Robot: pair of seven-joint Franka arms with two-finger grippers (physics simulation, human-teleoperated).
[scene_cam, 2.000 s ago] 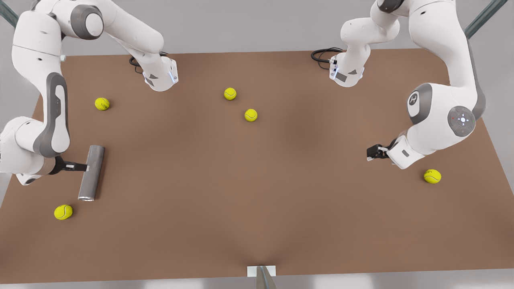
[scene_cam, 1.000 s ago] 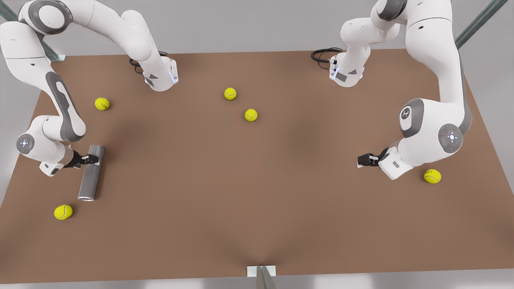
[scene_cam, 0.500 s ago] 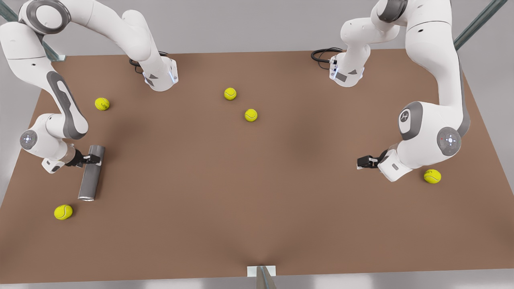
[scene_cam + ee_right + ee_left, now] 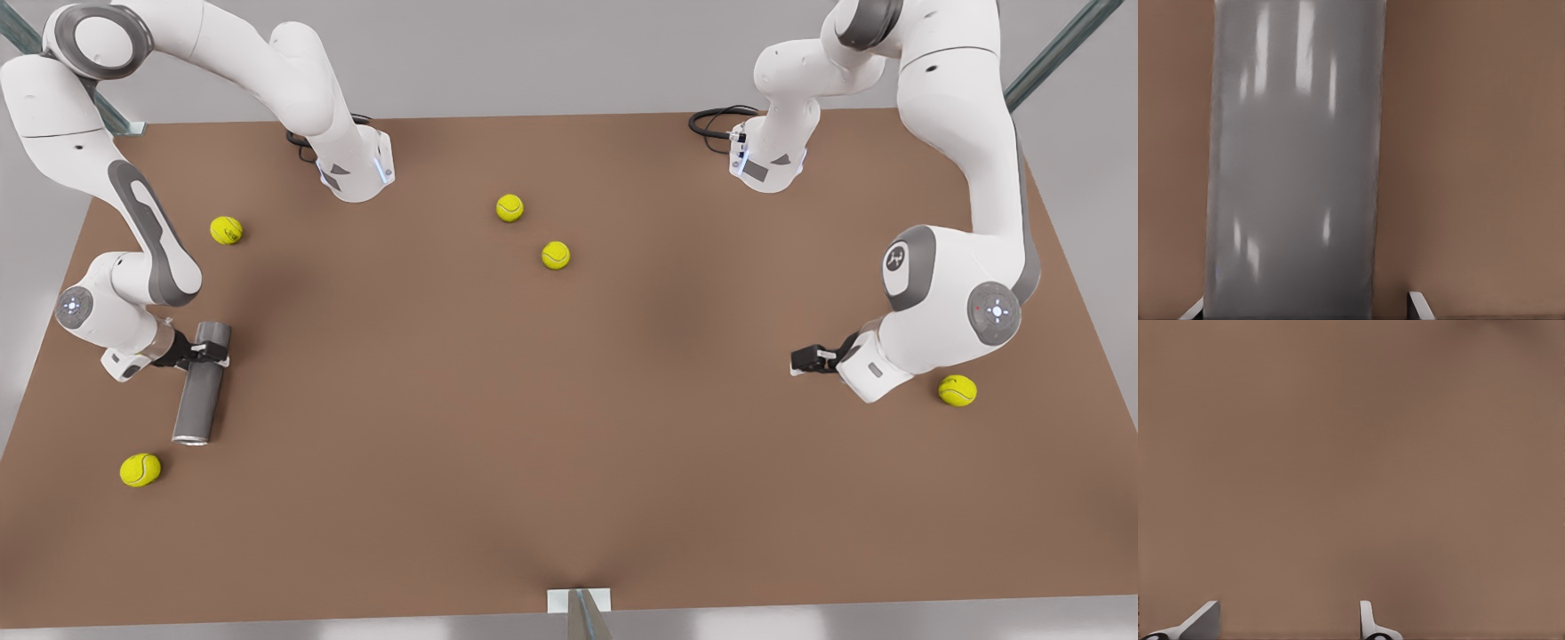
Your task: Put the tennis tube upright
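The tennis tube (image 4: 197, 396) lies flat on the brown table (image 4: 569, 427) at the front view's left, a dark grey cylinder with its silvery rim toward the near edge. My right gripper (image 4: 210, 353) straddles the tube's far end, open. In the right wrist view the tube (image 4: 1295, 167) runs between the fingertips (image 4: 1417, 305), touching one and with a gap to the other. My left gripper (image 4: 803, 359) waits open low over bare table at the front view's right, with nothing between its fingers (image 4: 1368, 620).
Several yellow tennis balls lie scattered: one (image 4: 140, 469) near the tube's rim end, one (image 4: 226, 230) beyond the tube, two (image 4: 556, 255) mid-table, one (image 4: 957, 390) beside the left arm. Both arm bases (image 4: 356, 169) stand at the far edge.
My right gripper slid along the tube from its middle to its far end and its wrist swung round. The left gripper shifted slightly toward the front view's left, then held still. The tube stayed put.
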